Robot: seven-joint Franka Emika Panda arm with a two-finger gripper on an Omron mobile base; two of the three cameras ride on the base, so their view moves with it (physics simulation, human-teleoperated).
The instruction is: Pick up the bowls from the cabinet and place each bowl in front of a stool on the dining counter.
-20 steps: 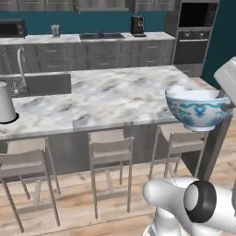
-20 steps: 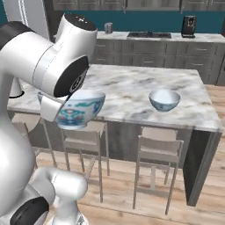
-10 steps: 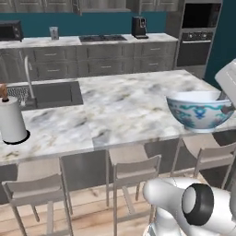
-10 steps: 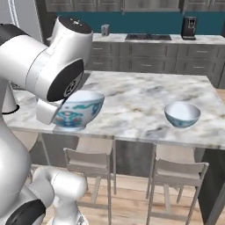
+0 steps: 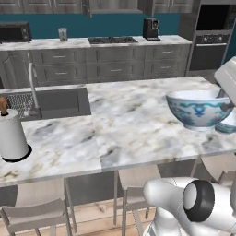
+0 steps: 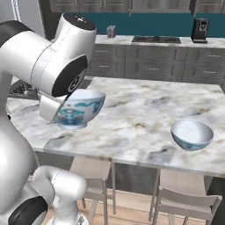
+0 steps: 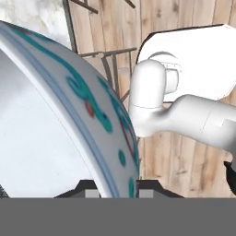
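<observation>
A teal wall [image 5: 115,24] runs along the far side above grey drawer units [image 5: 106,64]. A black oven [image 5: 209,44] stands far right. Pale stools [image 6: 186,197] rest on the wooden floor [image 7: 184,161].

— Where's the arm?

— Raised and bent forward, its big white elbow joint high in the right base view, the forearm angling down to the hand.

— And the gripper [image 7: 116,191]?

— Clamped on the rim of the bowl [image 6: 81,109] — one finger on each side of the wall, carrying it upright.
</observation>
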